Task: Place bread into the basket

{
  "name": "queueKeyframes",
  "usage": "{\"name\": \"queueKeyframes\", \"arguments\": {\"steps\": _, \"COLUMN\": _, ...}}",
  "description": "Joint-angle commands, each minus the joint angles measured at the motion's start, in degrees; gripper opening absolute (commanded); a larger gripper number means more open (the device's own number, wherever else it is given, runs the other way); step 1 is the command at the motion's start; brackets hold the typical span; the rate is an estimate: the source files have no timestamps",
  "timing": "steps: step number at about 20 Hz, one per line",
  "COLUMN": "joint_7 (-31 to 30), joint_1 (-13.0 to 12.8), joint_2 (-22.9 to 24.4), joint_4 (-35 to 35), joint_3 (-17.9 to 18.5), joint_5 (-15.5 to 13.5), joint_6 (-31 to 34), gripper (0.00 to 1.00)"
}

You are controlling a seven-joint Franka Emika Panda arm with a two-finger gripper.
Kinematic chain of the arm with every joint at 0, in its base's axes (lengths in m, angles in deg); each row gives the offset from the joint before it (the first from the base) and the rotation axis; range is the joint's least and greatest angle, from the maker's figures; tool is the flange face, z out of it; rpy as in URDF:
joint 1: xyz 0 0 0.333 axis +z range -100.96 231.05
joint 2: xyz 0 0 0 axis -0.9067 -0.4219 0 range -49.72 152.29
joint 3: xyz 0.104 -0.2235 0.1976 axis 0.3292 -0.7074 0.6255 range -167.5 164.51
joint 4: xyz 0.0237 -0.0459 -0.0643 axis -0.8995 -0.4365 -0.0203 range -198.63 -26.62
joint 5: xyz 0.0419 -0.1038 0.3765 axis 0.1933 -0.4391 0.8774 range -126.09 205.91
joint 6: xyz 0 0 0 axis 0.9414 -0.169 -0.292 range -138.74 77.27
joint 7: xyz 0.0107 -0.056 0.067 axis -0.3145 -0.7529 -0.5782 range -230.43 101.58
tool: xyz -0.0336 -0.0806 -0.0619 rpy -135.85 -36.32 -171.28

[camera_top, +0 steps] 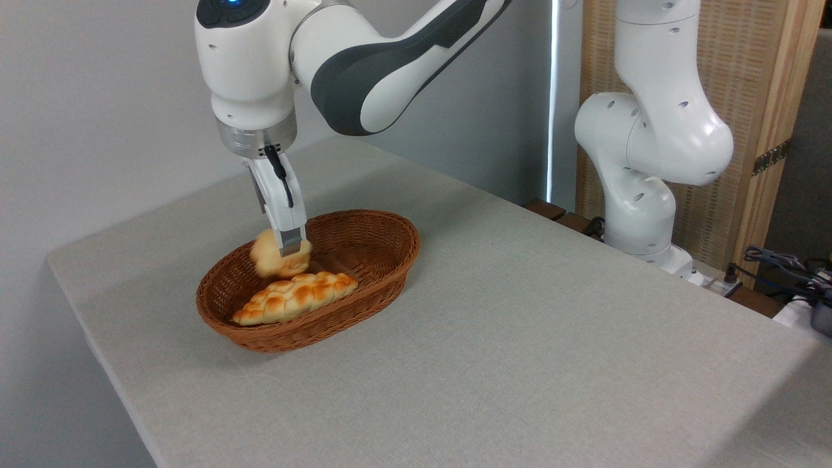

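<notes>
The bread [272,259], a small round pale-golden bun, falls tilted and blurred just above the floor of the basket [383,260], at its back left. My gripper [288,250] points down into the basket, and its near fingertip [292,242] overlaps the bun's right side. The fingers are seen edge-on, so the gap between them is hidden, but they have let go of the bun. The arm itself is sharp while the bun is smeared. The basket is oval, brown wicker with low sides, on the left half of the table.
A long braided golden loaf [296,296] lies along the basket's front, right below the bun. The grey cloth-covered table [520,338] spreads to the right. The robot base [643,195] stands at the back right, with cables [780,263] beside it.
</notes>
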Motion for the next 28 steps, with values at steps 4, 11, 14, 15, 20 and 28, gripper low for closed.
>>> {"name": "queueKeyframes", "arguments": {"steps": 4, "joint_7": -0.7, "joint_1": -0.2, "joint_2": 1.0, "joint_4": 3.0, "joint_3": 4.2, "joint_5": -0.5, "joint_6": 0.3, "gripper": 1.0}}
{"name": "queueKeyframes", "arguments": {"steps": 11, "joint_7": -0.1, "joint_1": -0.2, "joint_2": 1.0, "joint_4": 13.3, "joint_3": 13.0, "joint_5": 6.1, "joint_6": 11.5, "gripper": 1.0}}
{"name": "queueKeyframes", "arguments": {"steps": 14, "joint_7": -1.0, "joint_1": -0.4, "joint_2": 1.2, "joint_4": 15.3, "joint_3": 11.5, "joint_5": 21.7, "joint_6": 15.4, "gripper": 1.0}}
{"name": "queueKeyframes", "arguments": {"steps": 15, "joint_7": -1.8, "joint_1": -0.4, "joint_2": 1.3, "joint_4": 15.2, "joint_3": 10.3, "joint_5": 26.4, "joint_6": 15.7, "gripper": 1.0}}
{"name": "queueKeyframes", "arguments": {"steps": 20, "joint_7": -11.1, "joint_1": -0.4, "joint_2": 1.4, "joint_4": 15.3, "joint_3": 9.9, "joint_5": 30.4, "joint_6": 15.7, "gripper": 1.0}}
{"name": "queueKeyframes", "arguments": {"steps": 28, "joint_7": -11.2, "joint_1": -5.7, "joint_2": 3.3, "joint_4": 13.8, "joint_3": 14.6, "joint_5": 29.6, "joint_6": 15.7, "gripper": 1.0}}
